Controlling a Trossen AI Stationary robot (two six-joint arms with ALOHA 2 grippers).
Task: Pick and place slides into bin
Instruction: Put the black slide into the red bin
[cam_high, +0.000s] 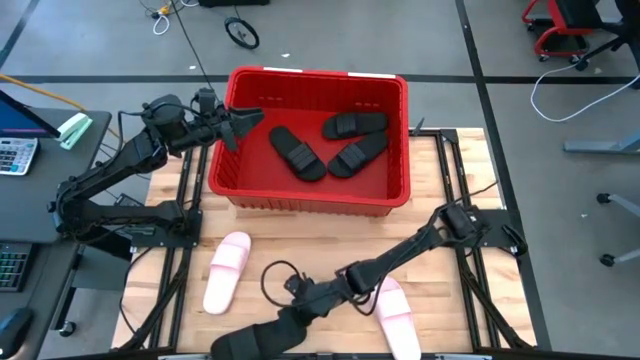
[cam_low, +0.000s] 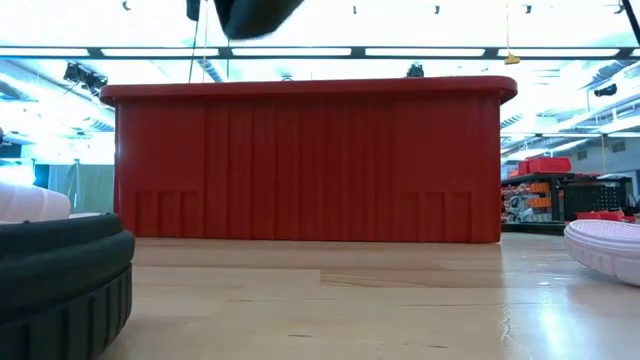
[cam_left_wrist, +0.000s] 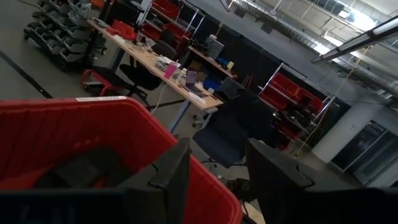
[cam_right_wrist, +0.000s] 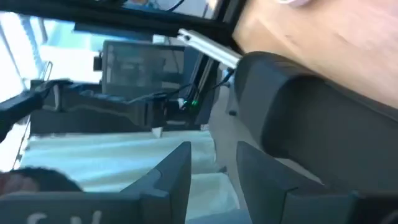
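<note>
The red bin (cam_high: 320, 75) stands at the table's far middle with three black slides (cam_high: 297, 153) lying in it. My left gripper (cam_high: 250, 120) hovers open and empty over the bin's left rim (cam_left_wrist: 62, 124). My right gripper (cam_high: 285, 322) is open and raised at the near edge, next to a fourth black slide (cam_high: 250, 343) that lies flat on the table. In the right wrist view that slide (cam_right_wrist: 323, 124) is just outside one finger, and nothing is between the fingers. Two pale pink slides (cam_high: 227, 270) (cam_high: 393, 310) lie flat on the table to either side of the right arm. I cannot tell whether my right gripper touches the black slide. The slide lies flat on the table.
The bin's wall (cam_low: 310, 160) stands high across the low view. The black slide (cam_low: 60, 290) and the pink ones (cam_low: 605, 245) lie close to the near edge. A black cable loops (cam_high: 275, 280) on the wood beside the right gripper. Bare wood lies between the bin and the slides.
</note>
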